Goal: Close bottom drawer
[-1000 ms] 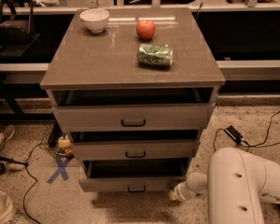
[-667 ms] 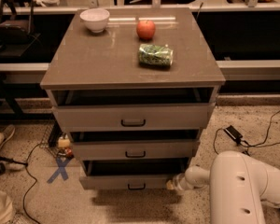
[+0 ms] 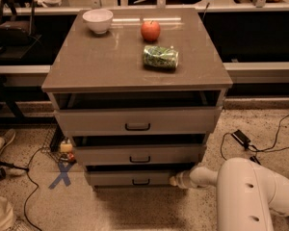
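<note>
The bottom drawer (image 3: pixel 130 178) is the lowest of three grey-beige drawers in the cabinet, with a short flat front and a small dark pull handle (image 3: pixel 141 182). It stands out only a little, with a thin dark gap above its front. My gripper (image 3: pixel 175 180) is at the end of the white arm (image 3: pixel 245 191), low at the right end of the bottom drawer's front, touching or nearly touching it.
The middle drawer (image 3: pixel 139 154) and top drawer (image 3: pixel 137 120) stand slightly open above. On the cabinet top are a white bowl (image 3: pixel 98 20), a red apple (image 3: pixel 151 30) and a green can (image 3: pixel 160 57). A blue X (image 3: pixel 61 174) and cables (image 3: pixel 260 146) lie on the floor.
The bottom drawer has slid inward towards the cabinet. My gripper has moved left and inward along with its front.
</note>
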`<control>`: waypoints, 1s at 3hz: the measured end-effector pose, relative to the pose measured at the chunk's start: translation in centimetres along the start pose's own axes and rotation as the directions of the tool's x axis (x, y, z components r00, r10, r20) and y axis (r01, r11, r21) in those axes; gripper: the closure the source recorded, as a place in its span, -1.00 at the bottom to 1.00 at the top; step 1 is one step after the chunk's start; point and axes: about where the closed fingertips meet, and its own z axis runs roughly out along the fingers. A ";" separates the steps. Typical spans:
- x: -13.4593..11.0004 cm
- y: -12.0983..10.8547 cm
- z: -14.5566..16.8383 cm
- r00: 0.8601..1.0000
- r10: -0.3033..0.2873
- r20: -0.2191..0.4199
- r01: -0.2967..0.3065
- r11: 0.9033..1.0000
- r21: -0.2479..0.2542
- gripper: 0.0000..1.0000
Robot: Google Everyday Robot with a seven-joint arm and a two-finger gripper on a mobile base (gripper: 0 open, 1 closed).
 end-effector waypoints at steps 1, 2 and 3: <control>-2.4 -1.2 -1.0 0.999 0.018 0.048 -0.020 0.999 0.039 1.00; -2.0 -1.2 -1.2 0.999 0.018 0.048 -0.020 0.999 0.039 1.00; -2.0 -1.2 -1.2 0.999 0.018 0.048 -0.020 0.999 0.039 1.00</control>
